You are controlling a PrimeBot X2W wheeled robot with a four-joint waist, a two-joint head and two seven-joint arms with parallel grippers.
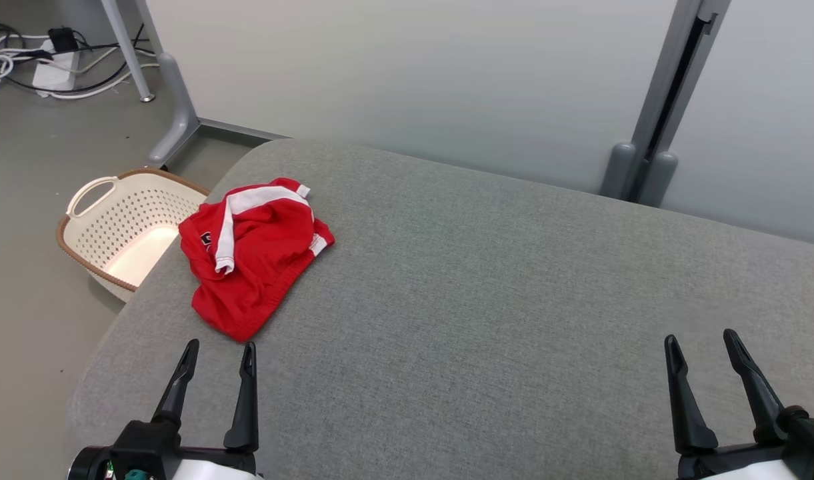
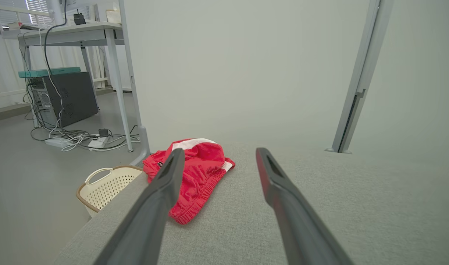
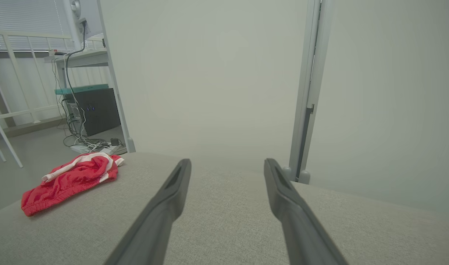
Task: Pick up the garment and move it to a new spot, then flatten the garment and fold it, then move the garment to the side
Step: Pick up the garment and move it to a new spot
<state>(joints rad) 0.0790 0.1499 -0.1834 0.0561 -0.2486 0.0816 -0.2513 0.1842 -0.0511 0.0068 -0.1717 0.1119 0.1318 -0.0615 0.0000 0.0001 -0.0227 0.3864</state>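
A crumpled red garment (image 1: 253,257) with white stripes lies near the left edge of the grey padded surface (image 1: 513,280). My left gripper (image 1: 220,350) stands open just in front of it, apart from the cloth, nothing between its fingers. In the left wrist view the garment (image 2: 200,173) lies ahead, partly behind the left finger, with the gripper (image 2: 218,154) open. My right gripper (image 1: 700,340) is open at the lower right, far from the garment. The right wrist view has the garment (image 3: 70,178) at far left and the right gripper (image 3: 228,163) open over bare fabric.
A cream perforated laundry basket (image 1: 123,227) stands on the floor beside the surface's left edge, close to the garment. A pale partition wall (image 1: 413,73) with grey posts runs behind. Cables and a power strip (image 1: 53,67) lie on the floor at far left.
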